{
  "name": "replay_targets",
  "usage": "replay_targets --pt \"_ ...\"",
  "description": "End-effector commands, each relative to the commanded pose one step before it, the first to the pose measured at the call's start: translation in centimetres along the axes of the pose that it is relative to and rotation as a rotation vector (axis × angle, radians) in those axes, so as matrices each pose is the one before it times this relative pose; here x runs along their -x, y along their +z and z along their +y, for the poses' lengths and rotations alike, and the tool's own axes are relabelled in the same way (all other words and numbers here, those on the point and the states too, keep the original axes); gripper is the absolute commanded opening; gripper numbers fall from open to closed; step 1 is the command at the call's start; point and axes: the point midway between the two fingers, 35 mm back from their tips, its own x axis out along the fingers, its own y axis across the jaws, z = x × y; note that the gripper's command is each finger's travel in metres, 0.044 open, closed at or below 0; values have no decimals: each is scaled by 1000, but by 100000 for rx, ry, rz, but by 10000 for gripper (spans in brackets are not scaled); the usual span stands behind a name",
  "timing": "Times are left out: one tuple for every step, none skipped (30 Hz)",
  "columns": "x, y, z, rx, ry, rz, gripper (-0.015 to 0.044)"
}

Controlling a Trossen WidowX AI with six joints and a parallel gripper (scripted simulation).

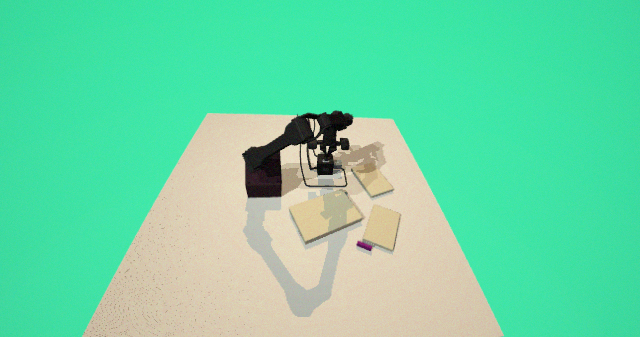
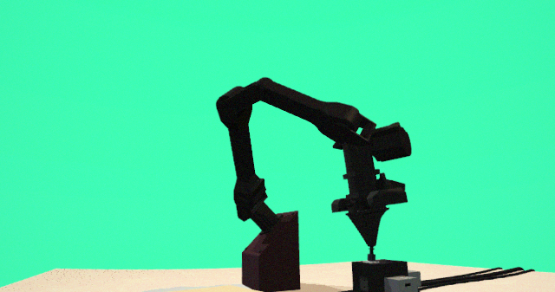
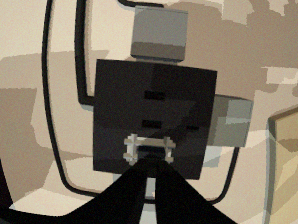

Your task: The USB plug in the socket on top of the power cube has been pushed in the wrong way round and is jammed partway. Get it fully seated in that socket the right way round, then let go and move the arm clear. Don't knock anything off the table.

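The black power cube (image 1: pixel 325 166) (image 2: pixel 364 276) (image 3: pixel 117 105) stands upright on the table. A light frame-like rim (image 3: pixel 154 141) surrounds the socket nearest the fingers on its top. My gripper (image 1: pixel 327 153) (image 2: pixel 371 245) (image 3: pixel 152 167) points down over that socket, shut on the small dark USB plug (image 2: pixel 371 256) (image 3: pixel 151 151). In the exterior view the plug stands upright between the fingertips and the cube top, part of its body above the top. The fingers hide part of it in the wrist view; its depth and which way round it is cannot be told.
Grey blocks (image 3: pixel 159 32) (image 3: pixel 231 120) (image 2: pixel 400 284) sit against two sides of the cube. Black cables (image 3: pixel 45 95) (image 2: pixel 477 275) loop around it. Tan boards (image 1: pixel 325 218) (image 1: pixel 375 182) (image 1: pixel 384 227) and a purple piece (image 1: pixel 364 246) lie on the table.
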Motion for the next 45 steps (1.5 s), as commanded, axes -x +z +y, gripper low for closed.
replay_targets --pt "-308 -49 114 545 252 654 0" --pt "-12 -1 0 0 0 1 0" --pt "-12 -1 0 0 0 1 0" --pt "-12 -1 0 0 0 1 0" --pt "-12 -1 0 0 0 1 0" --pt "-12 -1 0 0 0 1 0" --pt "-12 -1 0 0 0 1 0" --pt "-12 -1 0 0 0 1 0" --pt "-12 -1 0 0 0 1 0" --pt "-12 -1 0 0 0 1 0" --pt "-12 -1 0 0 0 1 0" --pt "0 0 0 0 0 0 0" --pt "0 0 0 0 0 0 0" --pt "0 0 0 0 0 0 0" --pt "0 0 0 0 0 0 0" --pt "0 0 0 0 0 0 0" --pt "0 0 0 0 0 0 0" --pt "0 0 0 0 0 0 0" --pt "0 0 0 0 0 0 0" --pt "0 0 0 0 0 0 0" --pt "0 0 0 0 0 0 0" --pt "0 0 0 0 0 0 0" --pt "0 0 0 0 0 0 0" --pt "0 0 0 0 0 0 0" --pt "0 0 0 0 0 0 0" --pt "0 0 0 0 0 0 0" --pt "0 0 0 0 0 0 0" --pt "0 0 0 0 0 0 0" --pt "0 0 0 0 0 0 0" --pt "0 0 0 0 0 0 0" --pt "0 0 0 0 0 0 0" --pt "0 0 0 0 0 0 0" --pt "0 0 0 0 0 0 0" --pt "0 0 0 0 0 0 0" --pt "0 0 0 0 0 0 0" --pt "0 0 0 0 0 0 0" --pt "0 0 0 0 0 0 0" --pt "0 0 0 0 0 0 0" --pt "0 0 0 0 0 0 0" --pt "0 0 0 0 0 0 0" --pt "0 0 0 0 0 0 0" --pt "286 71 -101 -394 -364 -698 26" --pt "0 0 0 0 0 0 53" --pt "0 0 0 0 0 0 79" --pt "0 0 0 0 0 0 95"
